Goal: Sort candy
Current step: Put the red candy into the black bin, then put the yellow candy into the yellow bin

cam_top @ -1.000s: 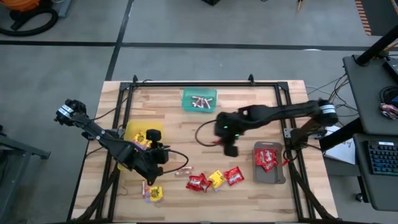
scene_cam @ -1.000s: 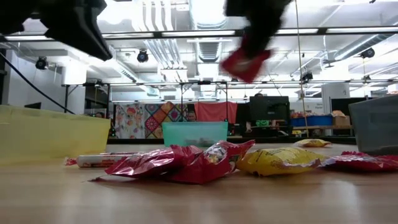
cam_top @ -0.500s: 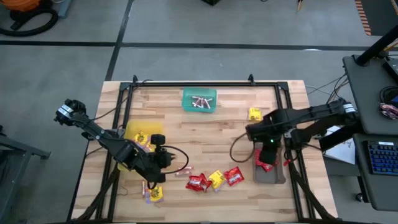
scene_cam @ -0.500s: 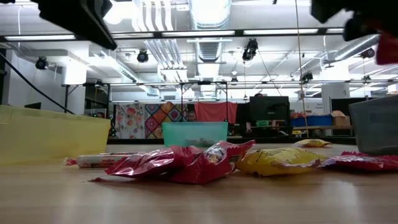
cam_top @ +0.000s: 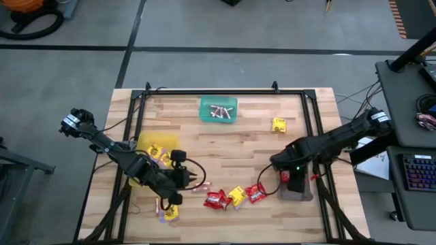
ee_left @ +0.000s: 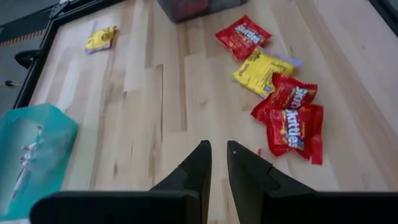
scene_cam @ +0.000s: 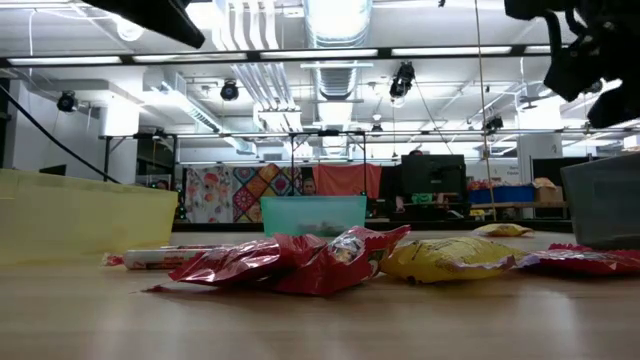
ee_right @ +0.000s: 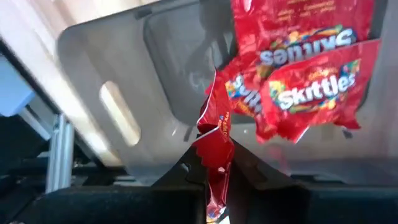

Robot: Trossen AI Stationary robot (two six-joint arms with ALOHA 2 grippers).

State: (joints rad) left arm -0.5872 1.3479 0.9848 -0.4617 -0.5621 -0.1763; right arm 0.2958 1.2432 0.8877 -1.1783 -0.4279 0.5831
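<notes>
My right gripper (cam_top: 291, 175) hovers over the grey tray (cam_top: 300, 194), shut on a red candy packet (ee_right: 213, 121). Three more red packets (ee_right: 298, 74) lie in that tray. On the wood sit two red packets (cam_top: 216, 199), a third red one (cam_top: 256, 192), a yellow one (cam_top: 236, 196) between them, and another yellow one (cam_top: 278, 124) farther back. My left gripper (ee_left: 217, 150) hangs next to the yellow tray (cam_top: 144, 144), its fingers close together with nothing between them. Small twisted rolls lie in the green tray (cam_top: 218, 110). My right gripper pinches the red packet by one crumpled end (ee_right: 217, 148) between its two fingers. The fingers point steeply down from above. The packet sticks out past the fingertips edge-on, lifted clear above the grey tray's floor.
A yellow packet (cam_top: 169, 212) and a thin roll (cam_top: 201, 185) lie near my left arm. The yellow tray holds several yellow packets (cam_top: 157, 154). A black frame (cam_top: 225, 91) runs round the tabletop. Bare wood lies between the green tray and the loose packets.
My right gripper has carried the red packet from the table's middle toward the right edge and down over the grey tray, turning as it went and staying shut. My left gripper has tipped up a little beside the yellow tray.
</notes>
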